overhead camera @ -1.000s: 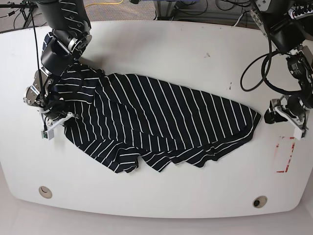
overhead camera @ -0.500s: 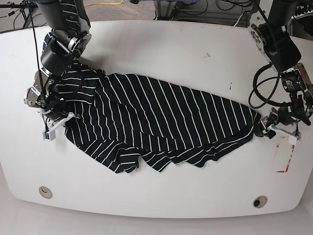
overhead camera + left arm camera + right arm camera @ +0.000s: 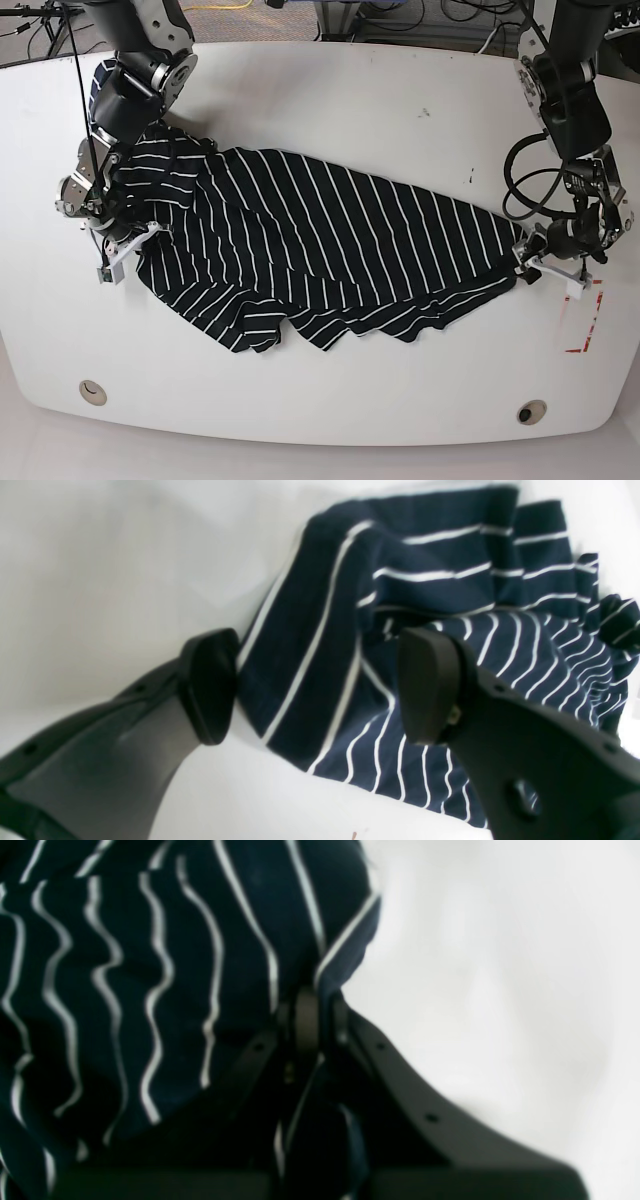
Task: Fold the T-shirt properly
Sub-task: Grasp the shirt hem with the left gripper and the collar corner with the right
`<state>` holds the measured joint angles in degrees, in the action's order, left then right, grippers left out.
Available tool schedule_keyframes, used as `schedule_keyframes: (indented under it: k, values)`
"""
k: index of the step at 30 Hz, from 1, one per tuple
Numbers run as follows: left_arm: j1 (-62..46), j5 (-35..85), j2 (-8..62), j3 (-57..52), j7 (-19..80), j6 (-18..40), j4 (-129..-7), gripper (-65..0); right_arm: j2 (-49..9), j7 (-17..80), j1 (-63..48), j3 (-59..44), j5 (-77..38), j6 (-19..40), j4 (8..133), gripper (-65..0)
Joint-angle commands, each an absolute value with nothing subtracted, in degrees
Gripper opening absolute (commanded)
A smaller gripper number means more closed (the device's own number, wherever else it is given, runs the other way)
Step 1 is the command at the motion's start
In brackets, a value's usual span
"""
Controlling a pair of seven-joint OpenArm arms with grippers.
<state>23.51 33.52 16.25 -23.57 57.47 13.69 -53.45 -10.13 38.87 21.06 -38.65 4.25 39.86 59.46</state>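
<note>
The black T-shirt (image 3: 330, 250) with thin white stripes lies crumpled and spread slantwise across the white table (image 3: 350, 100). At the left of the base view, my right gripper (image 3: 118, 240) is shut on a bunched edge of the T-shirt (image 3: 150, 965); in the right wrist view the right gripper (image 3: 312, 1015) pinches the cloth between its fingers. At the right of the base view, my left gripper (image 3: 528, 260) stands open at the shirt's right corner. In the left wrist view, the left gripper (image 3: 317, 685) straddles that corner of the T-shirt (image 3: 325, 645), fingers apart.
A red tape mark (image 3: 582, 322) lies on the table just right of the left gripper. Two round holes (image 3: 92, 391) (image 3: 531, 411) sit near the front edge. Cables hang behind the table's far edge.
The left gripper has moved in from the right to the shirt's right corner and now stands around it with jaws wider apart. The right arm has shifted slightly, still holding the cloth.
</note>
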Motion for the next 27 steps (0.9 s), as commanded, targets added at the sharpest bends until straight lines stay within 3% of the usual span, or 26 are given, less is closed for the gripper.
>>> schedule_keyframes:
  k: [1, 9, 12, 21, 27]
  values:
    - [25.01, 34.33, 16.22, -22.46, 57.19, 13.93, -53.41, -19.0, -10.95, 38.46, 22.29, -38.64, 3.30, 40.00, 60.62, -65.0]
    - [24.84, 34.24, 15.52, -19.21, 57.27, 13.93, -52.26, -19.3, -10.95, 38.55, 22.02, -38.73, 3.30, 40.00, 60.62, -65.0]
    - [24.84, 34.24, 15.52, -17.63, 57.27, 13.93, -52.26, -23.3, -10.95, 38.55, 21.93, -38.81, 3.30, 40.00, 60.62, -65.0]
    - [24.57, 34.15, 15.78, -15.43, 57.01, 13.93, -52.62, -58.7, -10.95, 38.55, 21.93, -38.73, 3.30, 40.00, 60.62, -65.0]
    - [22.37, 34.33, 15.87, -15.60, 56.40, 13.93, -58.33, -62.4, -10.95, 38.73, 22.02, -38.64, 3.30, 40.00, 61.05, -65.0]
